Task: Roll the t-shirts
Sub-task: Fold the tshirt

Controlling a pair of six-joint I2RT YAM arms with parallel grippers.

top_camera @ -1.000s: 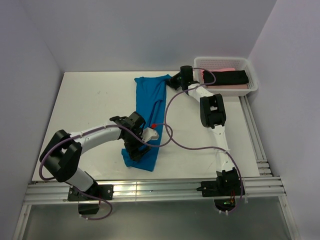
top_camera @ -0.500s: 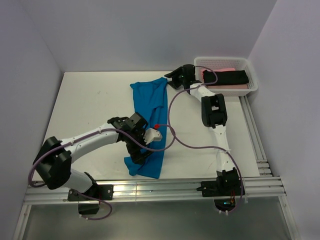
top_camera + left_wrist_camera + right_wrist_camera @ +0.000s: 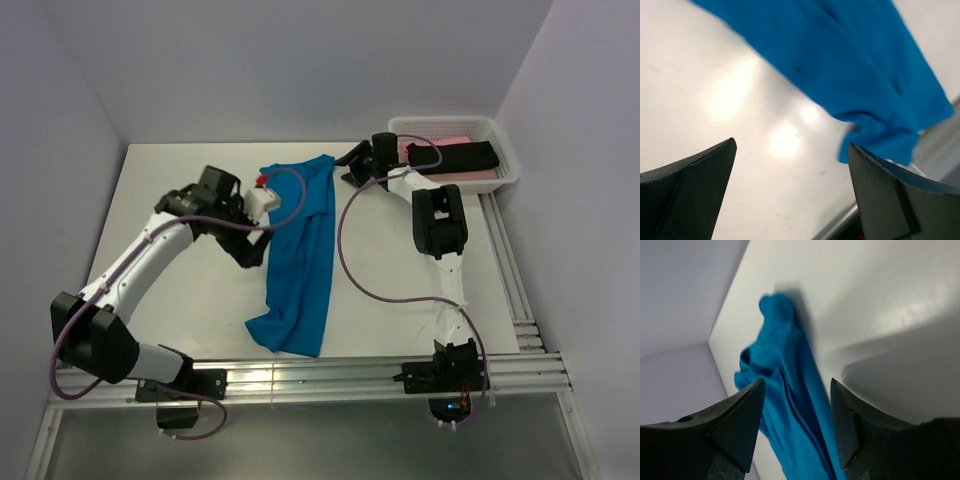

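Observer: Where is the blue t-shirt (image 3: 303,255)?
Operator: Lying in a long strip on the table (image 3: 170,190). My left gripper (image 3: 791,145) hangs beside it, jaws wide, empty.
Observer: And the right gripper (image 3: 796,382)?
Operator: Parted, empty, near the shirt's far end.

White tabletop (image 3: 180,200): matte, with bright glare patches in the left wrist view. White plastic mesh basket (image 3: 506,160) sits at the far right corner. Aluminium rails (image 3: 320,378) run along the near edge, and side rails (image 3: 512,270) along the right edge. Pale lavender walls (image 3: 300,60) enclose the left, far and right sides.
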